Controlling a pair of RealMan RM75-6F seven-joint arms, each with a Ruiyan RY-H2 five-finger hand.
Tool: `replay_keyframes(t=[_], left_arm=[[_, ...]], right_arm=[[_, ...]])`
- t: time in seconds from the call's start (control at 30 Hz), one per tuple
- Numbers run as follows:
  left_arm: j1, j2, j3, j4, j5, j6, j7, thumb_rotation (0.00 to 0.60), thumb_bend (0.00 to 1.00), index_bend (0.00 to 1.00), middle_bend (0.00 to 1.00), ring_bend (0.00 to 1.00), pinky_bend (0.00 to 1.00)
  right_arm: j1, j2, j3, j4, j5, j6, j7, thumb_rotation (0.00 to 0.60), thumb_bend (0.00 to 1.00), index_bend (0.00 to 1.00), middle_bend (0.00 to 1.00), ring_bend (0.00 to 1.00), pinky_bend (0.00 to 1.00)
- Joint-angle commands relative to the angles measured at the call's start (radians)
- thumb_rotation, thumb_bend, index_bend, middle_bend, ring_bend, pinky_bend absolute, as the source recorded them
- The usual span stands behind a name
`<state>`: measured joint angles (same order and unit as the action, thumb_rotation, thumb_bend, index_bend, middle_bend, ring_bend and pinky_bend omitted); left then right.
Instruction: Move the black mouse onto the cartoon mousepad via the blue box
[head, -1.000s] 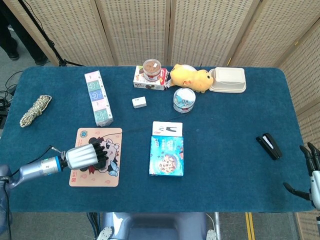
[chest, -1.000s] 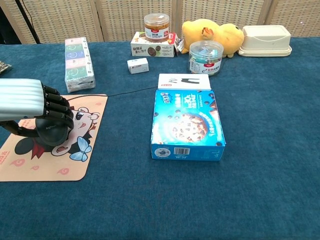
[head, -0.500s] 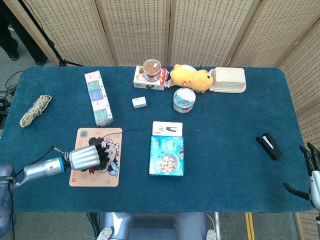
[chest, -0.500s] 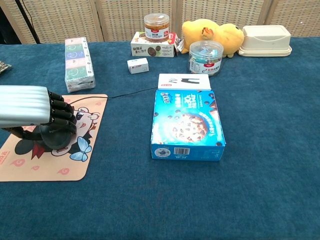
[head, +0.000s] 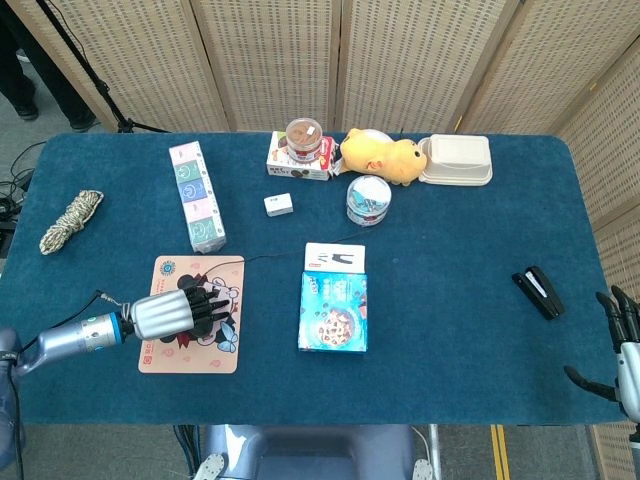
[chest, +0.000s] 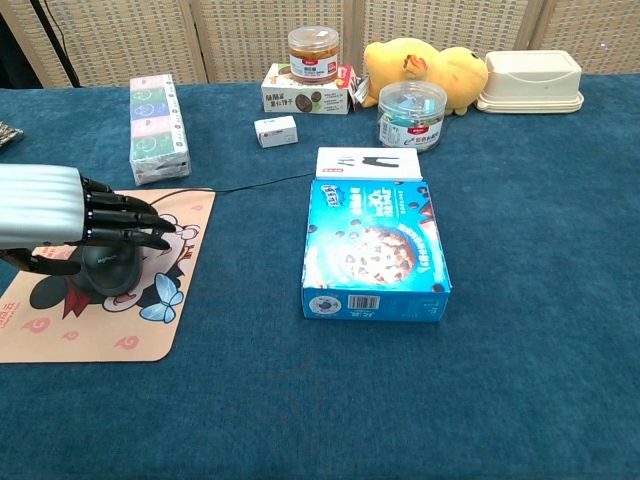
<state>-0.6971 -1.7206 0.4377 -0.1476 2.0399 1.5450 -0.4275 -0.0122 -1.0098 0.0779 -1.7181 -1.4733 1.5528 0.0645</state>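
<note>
Head view
Table: a deep blue, felt-like cloth (head: 450, 300) covers the whole top.
Cartoon mousepad: a flat, peach-coloured rectangle (head: 190, 350) with rounded corners, lying near the front left edge.
Left hand: ribbed silver back, black fingers (head: 178, 311), stretched out flat over the pad – the fingers are straightened and apart, not clenched.
Black mouse: mostly hidden under that hand in this view; only a thin black cable (head: 270, 256) shows, running off the pad toward the boxes.
Blue box: glossy cardboard with a biscuit print (head: 333, 312), lying flat just right of the pad, with a smaller white box (head: 334, 256) touching its far end.
Right hand: dark fingers (head: 622, 350) at the far right edge, spread and holding nothing.
Stapler: a black wedge (head: 538, 292) on the cloth near that hand.

Chest view
Left hand: the black fingers (chest: 125, 222) lie straight and apart just above the mouse – released; whether they touch it I cannot tell.
Black mouse: a rounded, matt dome (chest: 105, 270) sitting on the printed cartoon face of the pad (chest: 100, 335).
Blue box: a flat slab with sharp corners (chest: 374, 250), apart from the pad.
Back row: a yellow plush toy (chest: 425, 62), a clear round tub (chest: 411, 113), and a long pastel carton (chest: 157, 127).
</note>
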Motion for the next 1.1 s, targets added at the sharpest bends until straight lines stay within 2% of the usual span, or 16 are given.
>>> replay_keyframes(t=[0.03, 0.27, 0.37, 0.47, 0.6, 0.73, 0.83, 0.93, 1.03, 1.1], left_arm=[[0.006, 0.026, 0.006, -0.015, 0.002, 0.035, -0.032, 0.6, 0.34, 0.01, 0.01, 0.09, 0.39], [0.048, 0.107, 0.021, -0.051, 0.014, 0.189, -0.019, 0.577, 0.34, 0.0, 0.0, 0.06, 0.37], [0.083, 0.143, -0.005, -0.097, -0.013, 0.269, -0.03, 0.534, 0.34, 0.0, 0.0, 0.06, 0.37], [0.136, 0.173, -0.054, -0.18, -0.076, 0.311, -0.078, 0.518, 0.34, 0.0, 0.0, 0.05, 0.35], [0.206, 0.23, -0.102, -0.356, -0.158, 0.278, -0.111, 0.488, 0.34, 0.0, 0.0, 0.07, 0.29], [0.285, 0.308, -0.147, -0.615, -0.24, 0.282, -0.087, 0.438, 0.34, 0.0, 0.0, 0.03, 0.23], [0.339, 0.365, -0.172, -0.793, -0.307, 0.264, -0.067, 0.435, 0.34, 0.0, 0.0, 0.01, 0.19], [0.379, 0.426, -0.188, -0.947, -0.385, 0.202, -0.03, 0.43, 0.34, 0.0, 0.0, 0.0, 0.1], [0.402, 0.47, -0.209, -1.068, -0.448, 0.153, -0.011, 0.43, 0.34, 0.0, 0.0, 0.0, 0.02], [0.427, 0.494, -0.226, -1.149, -0.501, 0.12, -0.021, 0.439, 0.34, 0.0, 0.0, 0.0, 0.0]], right_arm=[[-0.002, 0.001, -0.002, -0.004, -0.004, 0.002, -0.001, 0.6, 0.0, 0.0, 0.0, 0.0, 0.0], [0.001, 0.005, -0.009, -0.015, -0.018, -0.004, -0.002, 0.6, 0.0, 0.0, 0.0, 0.0, 0.0], [0.0, 0.009, -0.014, -0.022, -0.029, -0.003, 0.001, 0.6, 0.0, 0.0, 0.0, 0.0, 0.0], [0.0, 0.014, -0.022, -0.028, -0.047, -0.003, 0.006, 0.6, 0.0, 0.0, 0.0, 0.0, 0.0], [-0.001, 0.023, -0.03, -0.037, -0.066, -0.001, 0.021, 0.6, 0.0, 0.0, 0.0, 0.0, 0.0], [-0.001, 0.031, -0.038, -0.044, -0.092, 0.004, 0.034, 0.6, 0.0, 0.0, 0.0, 0.0, 0.0], [0.0, 0.038, -0.044, -0.046, -0.105, 0.004, 0.044, 0.6, 0.0, 0.0, 0.0, 0.0, 0.0], [0.001, 0.046, -0.049, -0.049, -0.112, 0.002, 0.053, 0.6, 0.0, 0.0, 0.0, 0.0, 0.0], [0.0, 0.052, -0.05, -0.049, -0.116, 0.005, 0.062, 0.6, 0.0, 0.0, 0.0, 0.0, 0.0], [-0.002, 0.057, -0.052, -0.05, -0.119, 0.008, 0.073, 0.6, 0.0, 0.0, 0.0, 0.0, 0.0]])
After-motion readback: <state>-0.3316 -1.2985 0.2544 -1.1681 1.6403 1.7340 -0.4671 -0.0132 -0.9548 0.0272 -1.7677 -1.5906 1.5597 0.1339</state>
